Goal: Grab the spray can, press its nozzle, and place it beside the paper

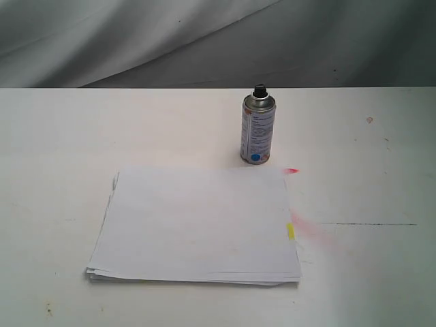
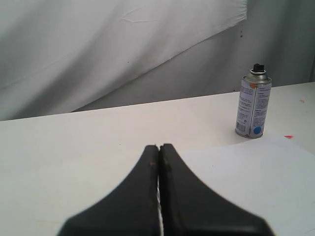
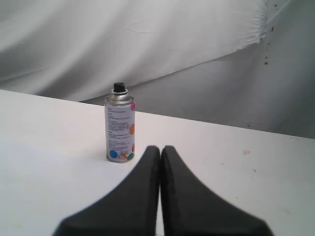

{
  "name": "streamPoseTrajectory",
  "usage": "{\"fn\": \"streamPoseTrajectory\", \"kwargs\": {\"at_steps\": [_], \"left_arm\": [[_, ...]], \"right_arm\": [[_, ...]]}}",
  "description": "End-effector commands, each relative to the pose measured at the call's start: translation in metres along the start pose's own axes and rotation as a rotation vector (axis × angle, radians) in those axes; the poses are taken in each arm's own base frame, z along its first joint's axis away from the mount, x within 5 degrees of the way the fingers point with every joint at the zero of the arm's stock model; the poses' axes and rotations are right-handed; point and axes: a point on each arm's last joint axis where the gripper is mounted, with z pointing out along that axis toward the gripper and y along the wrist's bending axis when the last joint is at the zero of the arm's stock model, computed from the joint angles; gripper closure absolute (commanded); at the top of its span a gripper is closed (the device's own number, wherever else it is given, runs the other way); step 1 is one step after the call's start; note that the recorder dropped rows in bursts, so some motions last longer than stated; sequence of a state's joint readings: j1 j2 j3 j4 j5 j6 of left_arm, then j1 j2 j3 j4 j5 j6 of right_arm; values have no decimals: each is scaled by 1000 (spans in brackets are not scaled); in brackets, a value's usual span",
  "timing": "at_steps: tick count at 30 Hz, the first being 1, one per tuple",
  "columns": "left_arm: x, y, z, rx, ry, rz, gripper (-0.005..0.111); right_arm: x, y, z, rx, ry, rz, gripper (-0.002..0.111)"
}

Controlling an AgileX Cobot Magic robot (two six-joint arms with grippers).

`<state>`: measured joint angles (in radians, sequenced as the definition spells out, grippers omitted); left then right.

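Paper (image 1: pixel 197 225) nearest; spray can (image 1: pixel 258 129) upright just behind; red smear (image 1: pixel 315 230) beside.

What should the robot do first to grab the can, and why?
Probably open the right gripper. Its jaws are pressed shut, and the can stands upright ahead of it, untouched. Shut jaws could not fit around the can.

Glossy metal spray can (image 1: pixel 258 135), matt white paper (image 1: pixel 197 227)
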<state>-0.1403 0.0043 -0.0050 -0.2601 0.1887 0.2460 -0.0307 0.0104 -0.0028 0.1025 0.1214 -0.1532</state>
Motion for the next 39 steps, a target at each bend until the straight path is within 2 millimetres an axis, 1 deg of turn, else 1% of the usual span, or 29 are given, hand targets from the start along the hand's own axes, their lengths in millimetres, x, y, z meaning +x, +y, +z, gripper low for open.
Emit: {"fn": "streamPoseTrajectory", "kwargs": {"at_steps": [1,4,5,7,9,11,13,14,18,22,25,27,30,32,35,37,39], "left_arm": [[1,0,0,-3,-4,-5,107],[1,0,0,-3,-4,-5,107],[1,0,0,-3,-4,-5,107],[1,0,0,-3,-4,-5,107],[1,0,0,-3,-4,-5,107],[1,0,0,-3,-4,-5,107],[1,0,0,-3,-4,-5,107],[1,0,0,-3,-4,-5,107],[1,0,0,-3,-4,-5,107],[1,0,0,-3,-4,-5,107],[1,0,0,-3,-4,-5,107],[1,0,0,-3,-4,-5,107],[1,0,0,-3,-4,-5,107],[1,0,0,-3,-4,-5,107],[1,0,0,-3,-4,-5,107],[1,0,0,-3,-4,-5,107],[1,0,0,-3,-4,-5,107]], "right_arm": [[1,-1,0,9,-3,0,108],[5,1,0,-8,47,64,108],[1,2,-2,-20,81,73,108],[-13,3,-3,-38,144,75,108],[-39,2,1,-41,153,70,108],[-66,0,11,-40,180,58,108],[-93,-1,28,-46,232,58,108],[-104,-2,40,-47,258,59,108],[-132,-2,69,-65,286,57,108],[-149,7,103,-127,330,37,108],[-155,20,129,-183,343,24,108],[-156,30,142,-217,328,26,108],[-150,43,163,-245,306,51,108],[-140,49,175,-249,335,60,108],[-119,54,196,-236,396,92,108],[-102,55,207,-217,392,94,108],[-86,55,215,-191,347,93,108]]}}
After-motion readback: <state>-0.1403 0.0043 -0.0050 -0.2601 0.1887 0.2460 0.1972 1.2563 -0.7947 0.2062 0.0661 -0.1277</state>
